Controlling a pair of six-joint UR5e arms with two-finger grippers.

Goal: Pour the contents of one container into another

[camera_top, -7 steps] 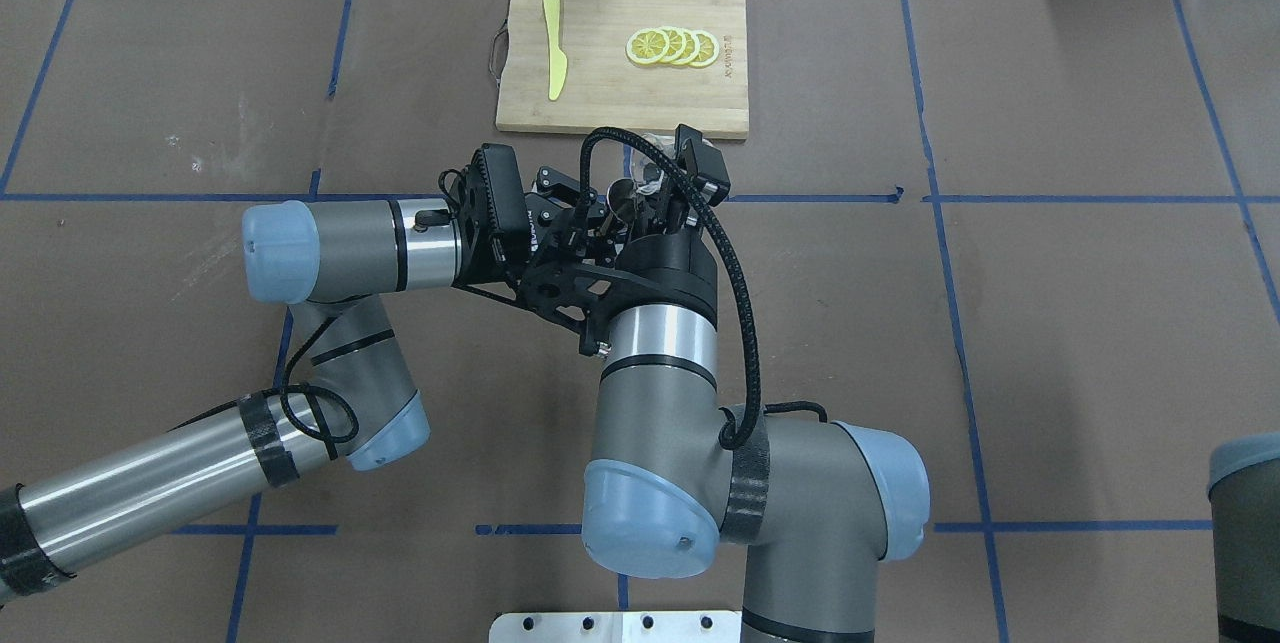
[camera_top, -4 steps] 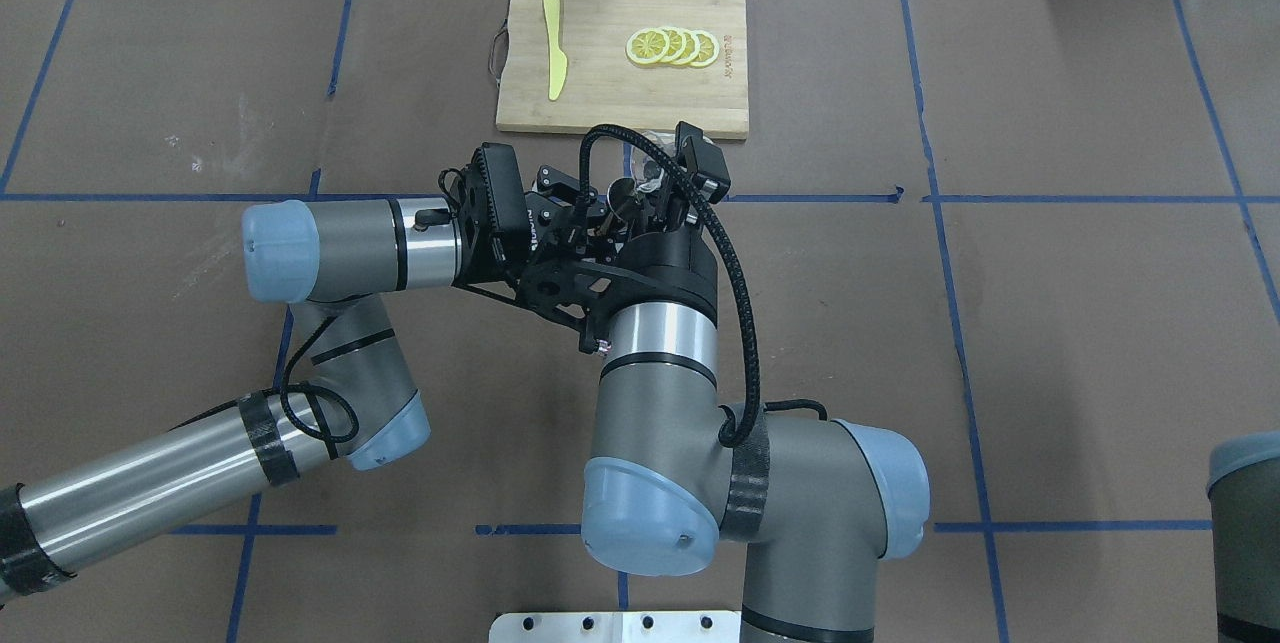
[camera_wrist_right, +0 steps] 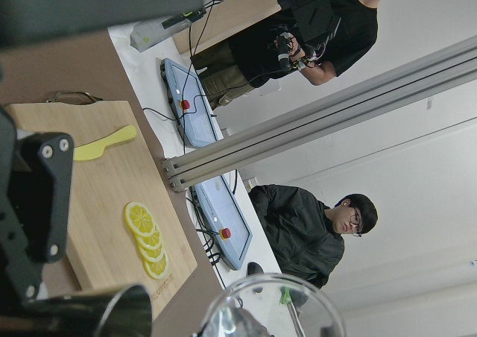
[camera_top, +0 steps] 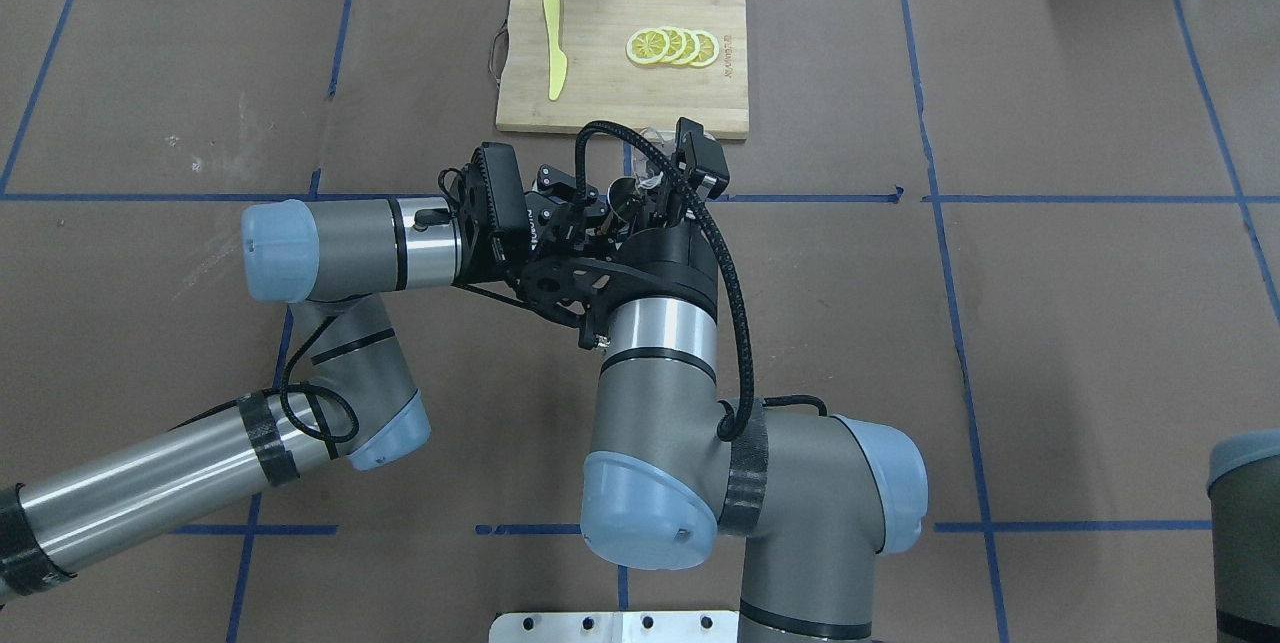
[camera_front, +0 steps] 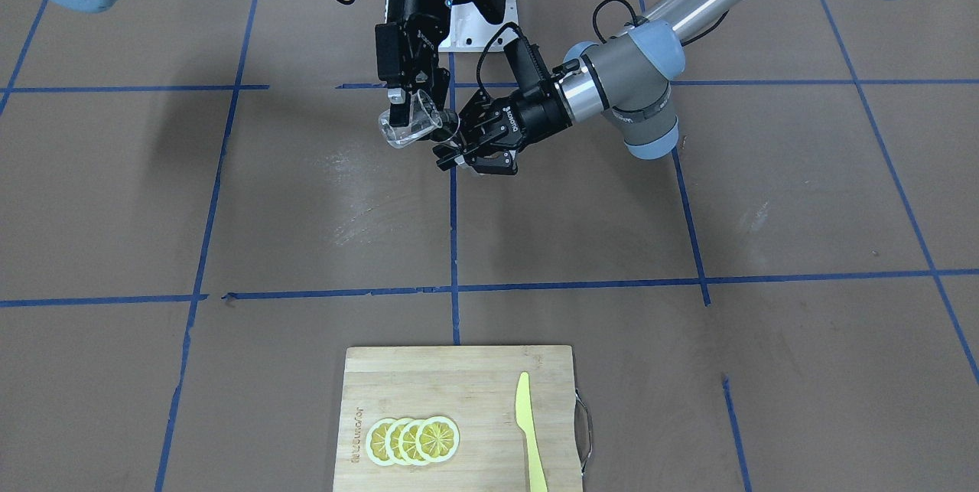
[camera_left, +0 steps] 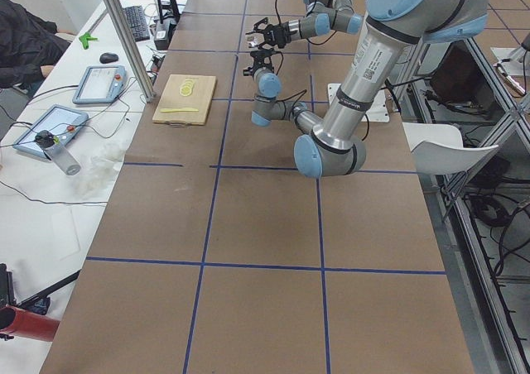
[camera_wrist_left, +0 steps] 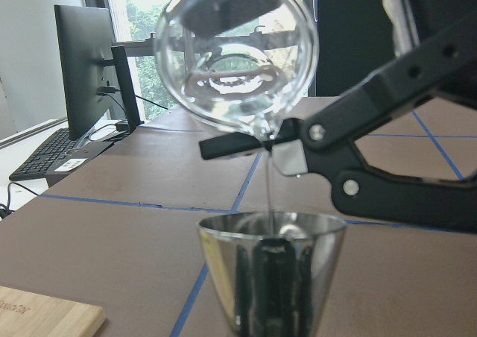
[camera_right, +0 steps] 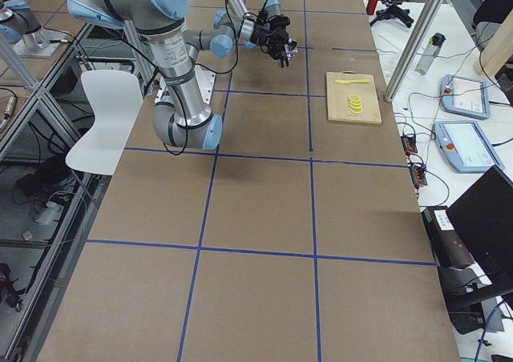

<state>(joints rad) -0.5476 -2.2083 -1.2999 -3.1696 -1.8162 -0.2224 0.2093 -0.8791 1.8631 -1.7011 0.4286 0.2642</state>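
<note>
The clear glass cup [camera_wrist_left: 235, 57] hangs tilted, lip down, above the silver metal jigger [camera_wrist_left: 272, 273]. A thin clear stream [camera_wrist_left: 268, 180] falls from the lip into the jigger's top cone. My right gripper [camera_front: 413, 103] reaches in nearly level and is shut on the glass cup [camera_front: 408, 126]. My left gripper [camera_front: 457, 152] reaches in from the side and is shut on the jigger [camera_front: 452, 131], holding it upright above the table. In the overhead view the jigger [camera_top: 624, 191] shows just left of the glass cup [camera_top: 652, 179], with both wrists crowded together.
A wooden cutting board [camera_top: 600, 93] lies at the table's far side, with a yellow knife [camera_top: 553, 43] and several lemon slices [camera_top: 672, 46] on it. Blue tape lines cross the brown table [camera_top: 1050, 323]. Operators [camera_wrist_right: 313, 229] sit beyond the far edge.
The right wrist has turned slightly and its cable loop has shifted a little left. The left arm and the jigger have stayed in place.
</note>
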